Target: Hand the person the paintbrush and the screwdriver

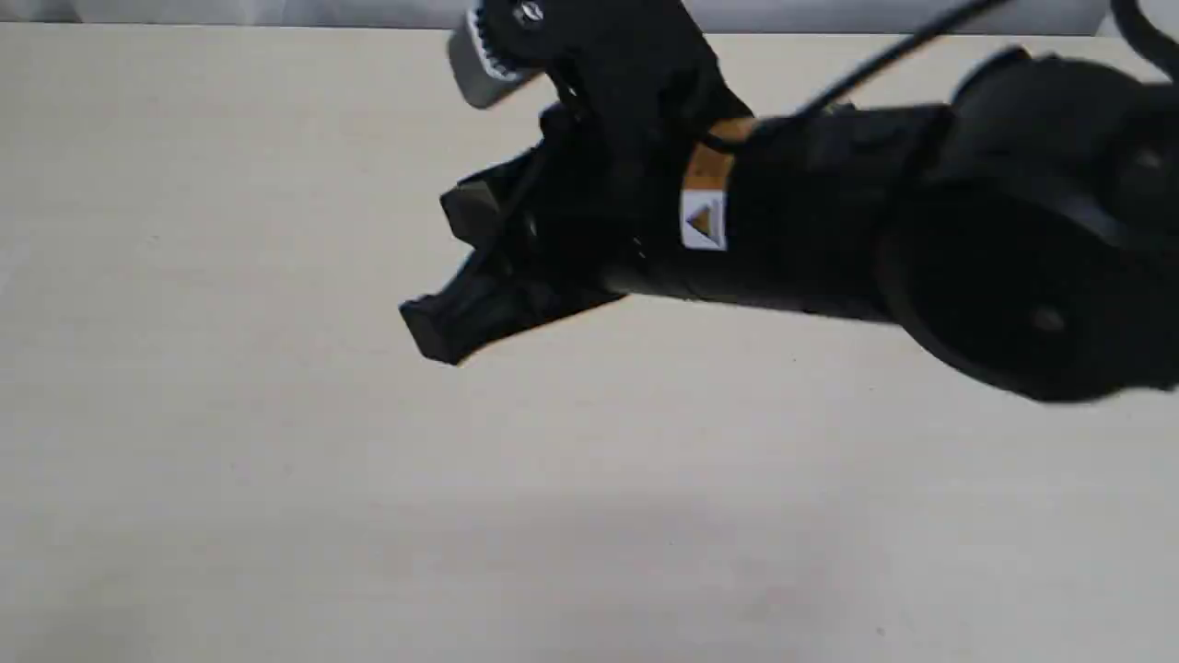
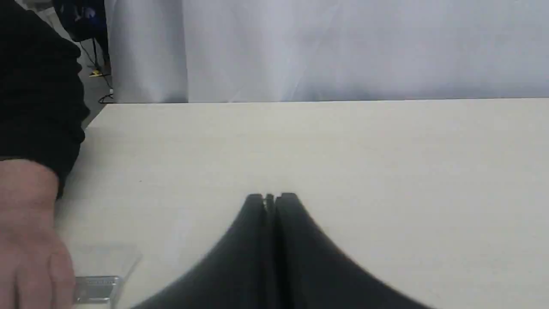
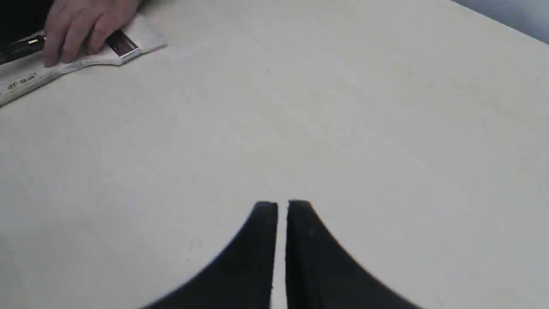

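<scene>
The person's hand (image 3: pixel 85 25) presses down on the paintbrush (image 3: pixel 122 45), which lies flat on the table with its pale bristles pointing away from the hand. Beside it, the black, gold-banded handle of the screwdriver (image 3: pixel 19 47) pokes out under the fingers. In the left wrist view the same hand (image 2: pixel 25 240) and dark sleeve (image 2: pixel 38 86) show, with the paintbrush ferrule (image 2: pixel 96 288) at the edge. My left gripper (image 2: pixel 270 197) is shut on nothing, a short way from the brush. My right gripper (image 3: pixel 282 205) is shut and empty, far from the hand; it hangs over the table (image 1: pixel 428 331).
The pale table (image 1: pixel 276 506) fills the exterior view, and my right arm (image 1: pixel 829 230) reaches across it from the right. A white curtain (image 2: pixel 343 47) hangs behind the table's far edge. Neither the tools nor the hand show in the exterior view.
</scene>
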Motion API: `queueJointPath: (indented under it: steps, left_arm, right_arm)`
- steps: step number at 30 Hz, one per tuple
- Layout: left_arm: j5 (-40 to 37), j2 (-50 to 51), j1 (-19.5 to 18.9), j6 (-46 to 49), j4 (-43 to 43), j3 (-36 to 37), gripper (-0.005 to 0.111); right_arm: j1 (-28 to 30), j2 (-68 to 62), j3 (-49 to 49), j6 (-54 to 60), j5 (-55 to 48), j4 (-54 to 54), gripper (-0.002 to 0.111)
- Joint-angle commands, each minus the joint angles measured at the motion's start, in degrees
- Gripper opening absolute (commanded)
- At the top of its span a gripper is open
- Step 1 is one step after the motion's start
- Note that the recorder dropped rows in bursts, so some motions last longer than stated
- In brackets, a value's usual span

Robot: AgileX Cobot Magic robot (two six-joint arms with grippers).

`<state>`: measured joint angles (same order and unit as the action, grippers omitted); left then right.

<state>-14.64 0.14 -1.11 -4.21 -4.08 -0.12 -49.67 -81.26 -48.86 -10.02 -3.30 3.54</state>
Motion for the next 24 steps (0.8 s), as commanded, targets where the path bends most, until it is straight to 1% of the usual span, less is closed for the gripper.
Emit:
queueJointPath:
  steps: [1, 8, 13, 16, 19, 24]
  left_arm:
    - [0.3, -0.1, 0.5, -0.1, 0.2, 0.1, 0.000]
    - [0.3, -0.1, 0.5, -0.1, 0.2, 0.1, 0.000]
    - [0.5, -0.1, 0.5, -0.1, 0.0, 0.1, 0.000]
    - [0.4, -0.1, 0.5, -0.1, 0.0, 0.1, 0.000]
    - [0.4, -0.1, 0.5, -0.1, 0.0, 0.1, 0.000]
    - [0.4, -0.1, 0.5, -0.1, 0.1, 0.1, 0.000]
  right_arm:
    - [0.2, 4.2, 5.4, 0.2, 4.6, -2.4, 0.004]
    - [0.2, 10.9, 11.6, 0.2, 2.2, -7.2, 0.004]
    - [0.2, 13.6, 12.7, 0.2, -0.7, -9.5, 0.004]
    - [0.2, 14.1, 12.7, 0.2, -0.3, -9.5, 0.004]
    - [0.3, 14.3, 12.6, 0.2, 3.0, -9.5, 0.004]
    - [0.3, 14.5, 12.6, 6.7, 4.0, -0.5, 0.004]
